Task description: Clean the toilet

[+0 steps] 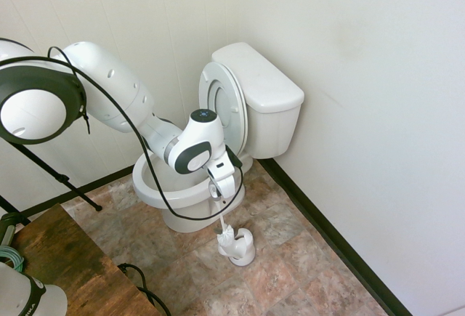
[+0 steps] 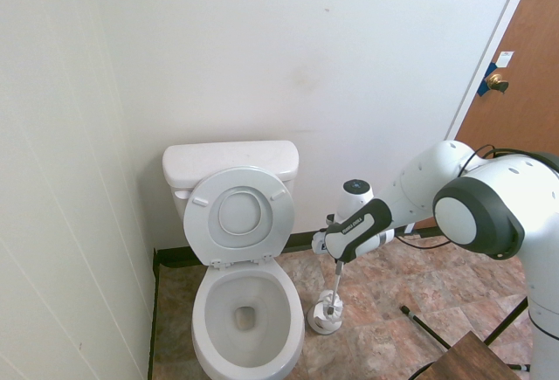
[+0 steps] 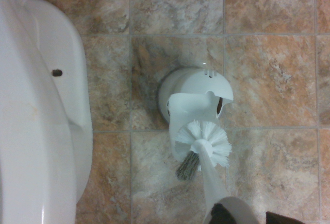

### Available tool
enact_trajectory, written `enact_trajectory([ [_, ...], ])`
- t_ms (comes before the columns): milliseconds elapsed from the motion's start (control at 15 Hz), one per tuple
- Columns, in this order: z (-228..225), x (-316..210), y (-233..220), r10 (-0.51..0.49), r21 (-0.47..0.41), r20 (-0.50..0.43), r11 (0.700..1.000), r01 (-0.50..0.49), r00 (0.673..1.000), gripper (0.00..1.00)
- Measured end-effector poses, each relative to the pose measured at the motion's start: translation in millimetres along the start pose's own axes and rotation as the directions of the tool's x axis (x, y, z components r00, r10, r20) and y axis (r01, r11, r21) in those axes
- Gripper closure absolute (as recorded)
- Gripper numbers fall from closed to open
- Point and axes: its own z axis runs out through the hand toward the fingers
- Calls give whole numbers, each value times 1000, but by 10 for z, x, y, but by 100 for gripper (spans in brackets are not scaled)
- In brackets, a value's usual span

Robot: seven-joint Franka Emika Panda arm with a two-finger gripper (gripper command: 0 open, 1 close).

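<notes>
The toilet [image 1: 218,134] is glossy white ceramic, standing in the corner against the pale walls — oval bowl open, ring seat and rounded lid raised and leaning on the rectangular lidded tank. Around it the floor [image 1: 290,258] is mottled brown and tan stone-look tile with thin grout lines, edged by a dark baseboard. Just beside the toilet's bowl, on the side away from the panelled wall, sits a small white brush holder [image 1: 242,249], round and smooth with a cut-out hood. Above the holder hangs a toilet brush [image 3: 202,141] — white bristles in a round tuft, a thin pale handle running up to the tool [image 1: 220,194], which is clenched on that handle. The brush head is right at the holder's mouth, slightly off its centre. The white arm reaches across in front of the toilet, wrist bent so the tool points straight down. Bare tile lies open beyond the holder, away from the toilet.
</notes>
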Motion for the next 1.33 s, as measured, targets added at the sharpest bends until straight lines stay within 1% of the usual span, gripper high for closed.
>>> enact_trajectory([
  [400, 360, 121, -111, 49, 7, 11, 999, -49, 999, 100],
  [733, 747, 298, -86, 95, -8, 8, 995, -95, 995, 100],
  [1333, 1304, 458, -250, 162, -4, 15, 987, -162, 987, 100],
])
